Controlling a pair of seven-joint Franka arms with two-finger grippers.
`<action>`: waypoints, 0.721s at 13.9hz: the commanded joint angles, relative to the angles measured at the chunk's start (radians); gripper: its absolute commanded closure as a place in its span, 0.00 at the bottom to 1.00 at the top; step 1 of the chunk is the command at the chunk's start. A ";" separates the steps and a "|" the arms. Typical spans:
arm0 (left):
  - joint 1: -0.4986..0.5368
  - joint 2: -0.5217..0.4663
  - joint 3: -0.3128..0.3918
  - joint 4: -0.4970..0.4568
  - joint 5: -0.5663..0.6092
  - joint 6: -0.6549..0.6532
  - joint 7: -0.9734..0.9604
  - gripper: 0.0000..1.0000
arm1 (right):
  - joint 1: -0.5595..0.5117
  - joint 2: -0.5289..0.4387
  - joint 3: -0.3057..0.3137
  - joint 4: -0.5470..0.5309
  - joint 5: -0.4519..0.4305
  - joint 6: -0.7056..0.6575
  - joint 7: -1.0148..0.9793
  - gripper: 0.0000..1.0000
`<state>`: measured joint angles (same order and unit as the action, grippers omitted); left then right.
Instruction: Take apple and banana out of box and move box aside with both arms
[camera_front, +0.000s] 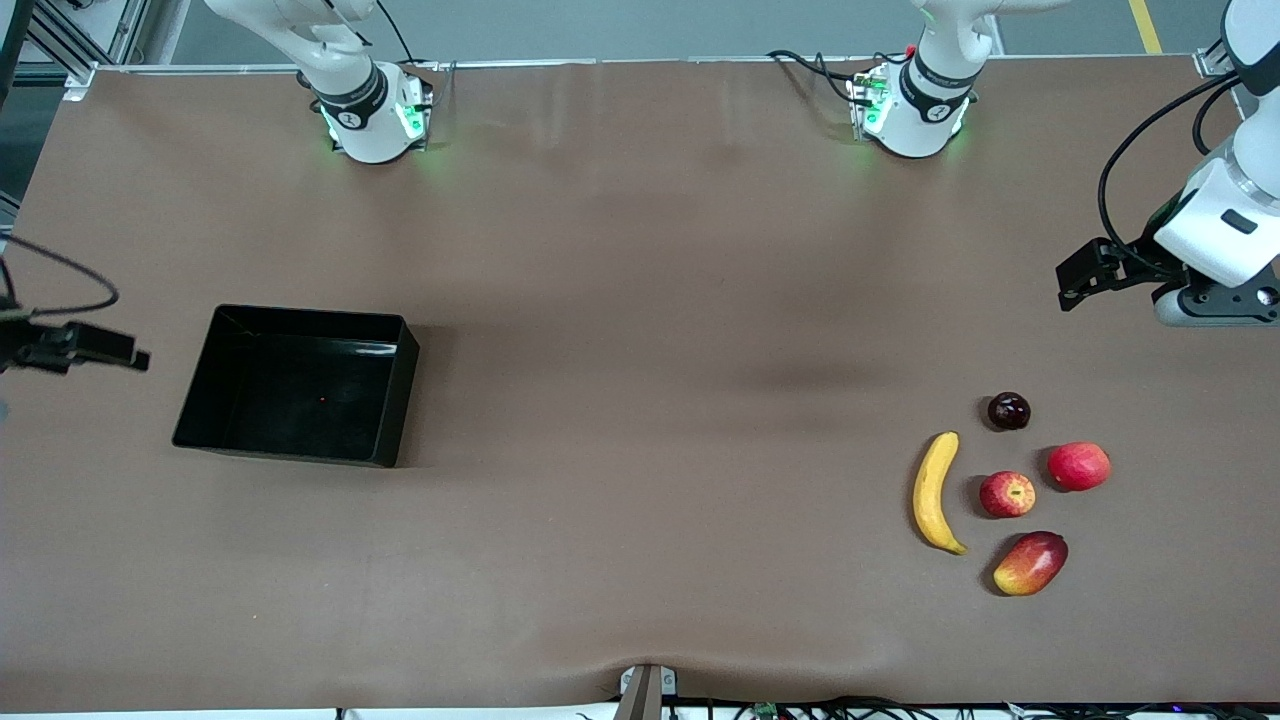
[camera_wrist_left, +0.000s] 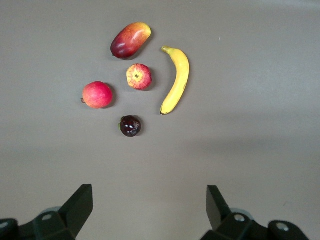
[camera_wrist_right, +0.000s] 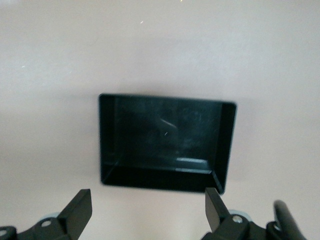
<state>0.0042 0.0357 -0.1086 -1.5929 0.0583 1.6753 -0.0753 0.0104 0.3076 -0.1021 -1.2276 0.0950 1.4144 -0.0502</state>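
Note:
The yellow banana (camera_front: 935, 492) and the speckled red apple (camera_front: 1007, 494) lie side by side on the table toward the left arm's end. Both also show in the left wrist view, the banana (camera_wrist_left: 176, 80) and the apple (camera_wrist_left: 139, 76). The black box (camera_front: 290, 390) sits toward the right arm's end and holds nothing; it also shows in the right wrist view (camera_wrist_right: 165, 140). My left gripper (camera_front: 1068, 285) is open and empty over bare table, apart from the fruits (camera_wrist_left: 148, 210). My right gripper (camera_front: 135, 357) is open and empty beside the box, at the table's end (camera_wrist_right: 148, 210).
A plain red fruit (camera_front: 1079, 466), a red-and-yellow mango (camera_front: 1031, 563) and a dark plum (camera_front: 1009, 411) lie around the apple. The brown table (camera_front: 640, 300) stretches between the box and the fruits.

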 joint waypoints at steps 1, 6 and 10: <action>0.000 -0.002 0.001 0.008 -0.006 0.006 0.017 0.00 | 0.016 -0.123 -0.005 -0.085 -0.015 -0.063 0.081 0.00; 0.000 0.001 0.001 0.016 -0.006 0.006 0.018 0.00 | 0.022 -0.329 -0.001 -0.346 -0.072 0.041 0.099 0.00; -0.007 0.003 0.001 0.039 -0.003 0.004 0.017 0.00 | 0.033 -0.397 -0.002 -0.467 -0.081 0.133 0.101 0.00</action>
<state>0.0022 0.0357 -0.1087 -1.5720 0.0583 1.6853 -0.0752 0.0321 -0.0363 -0.1019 -1.6228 0.0384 1.5126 0.0307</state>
